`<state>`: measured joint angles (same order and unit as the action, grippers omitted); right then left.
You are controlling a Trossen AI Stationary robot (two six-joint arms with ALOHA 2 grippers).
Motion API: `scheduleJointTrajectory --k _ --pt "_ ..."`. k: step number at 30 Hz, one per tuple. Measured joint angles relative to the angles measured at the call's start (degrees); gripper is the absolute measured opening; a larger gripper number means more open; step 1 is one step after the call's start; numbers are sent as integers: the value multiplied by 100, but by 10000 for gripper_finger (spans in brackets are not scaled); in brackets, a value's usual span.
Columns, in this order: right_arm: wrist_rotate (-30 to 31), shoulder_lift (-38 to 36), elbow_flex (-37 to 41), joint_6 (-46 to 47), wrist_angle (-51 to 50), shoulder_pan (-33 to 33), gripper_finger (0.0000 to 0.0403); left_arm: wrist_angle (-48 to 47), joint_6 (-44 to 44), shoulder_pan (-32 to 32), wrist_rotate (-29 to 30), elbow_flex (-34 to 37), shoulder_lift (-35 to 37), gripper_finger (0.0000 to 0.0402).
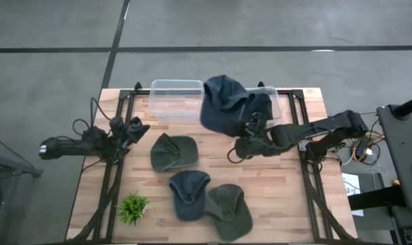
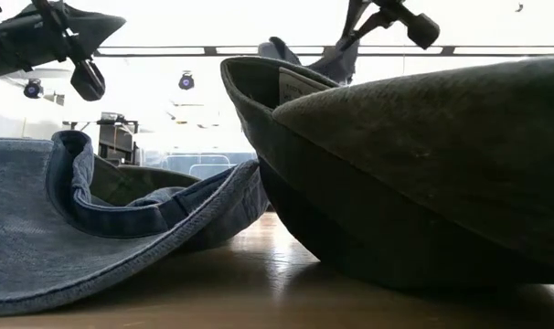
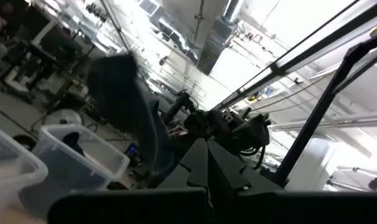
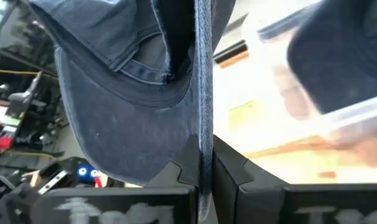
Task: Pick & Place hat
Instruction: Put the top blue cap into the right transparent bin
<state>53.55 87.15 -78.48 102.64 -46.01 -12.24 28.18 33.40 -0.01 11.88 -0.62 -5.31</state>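
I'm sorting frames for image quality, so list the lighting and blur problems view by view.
Low view: bright backlight from the room silhouettes the green hat and the denim hat. Left wrist view: ceiling glare, and the hanging hat smeared by blur. Right wrist view: the clear bin blurred and washed out, while the held dark blue hat is sharp. High view: even light.
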Motion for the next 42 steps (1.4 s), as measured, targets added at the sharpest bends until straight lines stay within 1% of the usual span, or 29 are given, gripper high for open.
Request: scheduleJointTrajectory --k 4,6,9,12,14,20,26,28,31,34,37,40,42 --pt "65 120 -34 -473 453 -28 13 298 282 0 -7 0 -220 0" --pt "67 137 -106 -681 488 -28 13 650 315 -4 -48 -13 -374 0" --pt "159 160 -277 -982 469 -28 13 811 145 -6 -302 -306 -640 0" --pt "227 186 -517 -1454 466 -25 13 734 -190 -9 -659 -859 -1087 0" --pt "247 175 -678 -1790 452 -26 13 449 -478 -11 -831 -1366 -1540 0" --pt "685 212 -1103 -2551 434 -84 13 -1468 -1176 -11 -828 -3034 -2979 0" --pt "1370 210 -1219 -2956 442 -270 13 -1708 -1672 -11 -824 -4243 -4145 0" --pt "1547 205 -1226 -2959 454 -333 13 -1606 -1831 -8 -821 -4610 -4449 0" --pt "1597 215 -1224 -3062 458 -412 13 -1720 -2020 -2 -770 -5016 -4945 1" --pt "1811 227 -1224 -3193 444 -500 13 -2014 -2209 29 -592 -5362 -5370 1" --pt "1983 219 -1224 -3341 440 -559 13 -2292 -2377 88 -434 -5676 -5597 4" --pt "2013 171 -1220 -3479 436 -601 13 -2391 -2497 148 -199 -5902 -5655 24" --pt "2019 135 -1220 -3584 437 -610 13 -2439 -2594 153 109 -5963 -5673 44"
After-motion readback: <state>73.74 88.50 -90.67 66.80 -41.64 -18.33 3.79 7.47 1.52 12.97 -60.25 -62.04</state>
